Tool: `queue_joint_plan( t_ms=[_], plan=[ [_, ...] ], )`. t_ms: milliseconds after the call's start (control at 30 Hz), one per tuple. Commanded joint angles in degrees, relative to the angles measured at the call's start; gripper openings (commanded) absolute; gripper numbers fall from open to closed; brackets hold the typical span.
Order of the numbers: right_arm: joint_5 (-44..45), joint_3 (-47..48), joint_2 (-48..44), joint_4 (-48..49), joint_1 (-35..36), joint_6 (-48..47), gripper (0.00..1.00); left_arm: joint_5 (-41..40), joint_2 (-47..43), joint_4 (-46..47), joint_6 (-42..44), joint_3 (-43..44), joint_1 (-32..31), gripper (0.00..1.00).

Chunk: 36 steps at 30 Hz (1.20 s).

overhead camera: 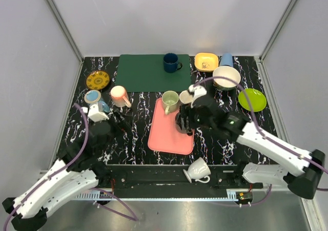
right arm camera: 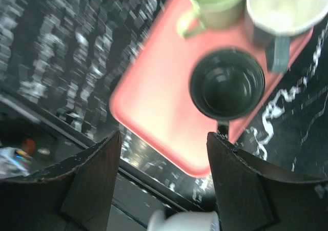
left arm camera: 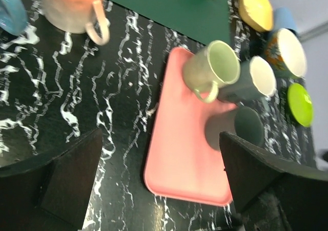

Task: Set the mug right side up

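Mouth up, the black mug (right arm camera: 227, 83) stands on the pink tray (right arm camera: 154, 108), just beside a green mug (right arm camera: 212, 3) and a grey mug (right arm camera: 282, 11). The right gripper (right arm camera: 164, 139) hangs above it, jaws apart and empty; the left gripper (left arm camera: 161, 154) gapes wide, holding nothing. A careless lift could clip the rim and topple the mug against its crowded neighbours.

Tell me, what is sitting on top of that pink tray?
On the pink tray: three upright mugs. A pale green mug, a grey mug with white inside at the far edge, and a dark mug, empty. From above, the right arm hides most of the dark one.
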Motion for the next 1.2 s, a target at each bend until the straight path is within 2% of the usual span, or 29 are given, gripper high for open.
queue_joint_plan(
  t_ms=[0,100,133,167,233,367,467,700,833,1167],
  plan=[
    [0.7,8.7,-5.7,-2.1,0.6,-0.3,0.73,-7.0,10.6,0.3,1.3,7.1,3.1,0.99],
    [3.1,9.5,-7.0,-1.5,0.5,-1.1,0.73,1.0,22.3,1.1,3.0,11.6,12.6,0.99],
    [3.6,9.2,-7.4,-1.0,0.6,-1.3,0.73,6.1,25.1,1.6,2.7,12.8,17.7,0.96],
    [4.5,8.7,-8.0,0.0,0.5,-1.3,0.73,8.0,30.6,3.2,2.5,13.3,19.6,0.93],
    [4.8,8.4,-8.1,0.6,0.5,-1.5,0.73,10.8,35.8,5.4,2.5,14.5,23.2,0.84],
    [5.4,8.3,-8.9,1.3,0.5,-1.6,0.73,10.9,51.2,7.4,2.7,19.4,25.5,0.78],
    [5.5,8.5,-9.8,2.0,0.5,-1.9,0.73,10.6,58.7,7.6,1.8,23.7,26.3,0.73],
    [5.0,8.2,-11.5,2.7,0.5,-2.2,0.73,6.1,68.6,8.1,-0.5,31.8,27.5,0.67],
    [5.1,7.5,-12.5,2.8,0.5,-2.4,0.73,5.5,73.0,7.5,-2.2,33.4,29.0,0.63],
    [6.0,5.8,-13.1,2.9,0.6,-3.5,0.74,4.9,75.0,8.4,-2.1,33.7,31.5,0.56]
  ],
)
